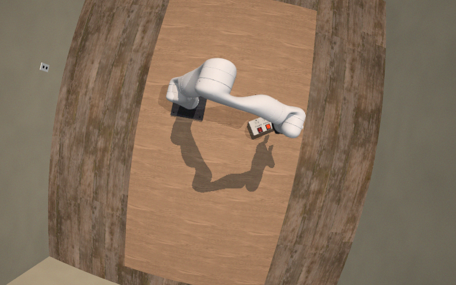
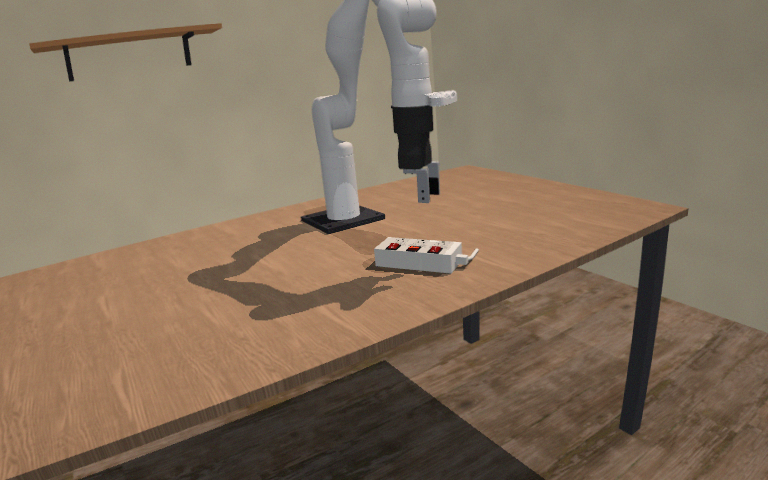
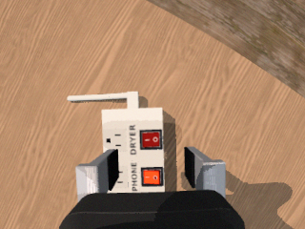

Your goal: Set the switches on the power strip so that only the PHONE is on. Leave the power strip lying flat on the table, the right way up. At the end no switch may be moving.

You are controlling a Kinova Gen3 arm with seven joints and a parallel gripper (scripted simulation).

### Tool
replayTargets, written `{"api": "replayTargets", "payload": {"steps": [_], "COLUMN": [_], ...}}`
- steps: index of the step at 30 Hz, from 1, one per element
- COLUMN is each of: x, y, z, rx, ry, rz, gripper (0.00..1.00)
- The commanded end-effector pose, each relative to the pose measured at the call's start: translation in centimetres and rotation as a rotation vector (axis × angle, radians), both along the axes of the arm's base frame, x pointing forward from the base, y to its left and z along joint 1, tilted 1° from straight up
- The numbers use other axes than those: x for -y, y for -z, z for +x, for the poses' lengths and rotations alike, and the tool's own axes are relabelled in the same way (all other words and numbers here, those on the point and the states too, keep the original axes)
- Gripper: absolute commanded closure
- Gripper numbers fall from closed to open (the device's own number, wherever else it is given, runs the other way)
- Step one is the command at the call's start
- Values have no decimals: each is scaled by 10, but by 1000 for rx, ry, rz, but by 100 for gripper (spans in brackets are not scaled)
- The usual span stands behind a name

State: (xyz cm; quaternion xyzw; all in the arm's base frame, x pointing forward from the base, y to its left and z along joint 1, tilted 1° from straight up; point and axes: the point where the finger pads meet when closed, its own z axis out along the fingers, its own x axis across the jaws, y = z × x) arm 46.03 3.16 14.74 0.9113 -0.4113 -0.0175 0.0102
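Observation:
A white power strip (image 2: 418, 253) lies flat on the wooden table, right way up, with three red rocker switches and a short cord stub at one end. It also shows in the top view (image 1: 260, 128) and in the wrist view (image 3: 133, 149). In the wrist view the PHONE switch (image 3: 152, 177) glows bright orange-red and the DRYER switch (image 3: 152, 140) is darker red; the third switch is hidden under the gripper body. My gripper (image 2: 427, 189) hangs well above the strip, open and empty. Its fingers frame the PHONE switch.
The arm's black base plate (image 2: 343, 219) stands on the table behind the strip. The table's right edge (image 2: 578, 261) is close to the strip. A wall shelf (image 2: 123, 38) hangs far off at the upper left.

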Motion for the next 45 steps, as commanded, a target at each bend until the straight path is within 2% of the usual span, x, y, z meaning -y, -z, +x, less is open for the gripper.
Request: {"api": "replayTargets", "payload": {"steps": [1, 7, 45], "x": [-1, -1, -1], "y": [-20, -31, -31], "z": [6, 7, 7], "rx": [24, 24, 24], "ry": [-2, -2, -2], "rz": [2, 2, 2], "gripper": [0, 0, 0]}}
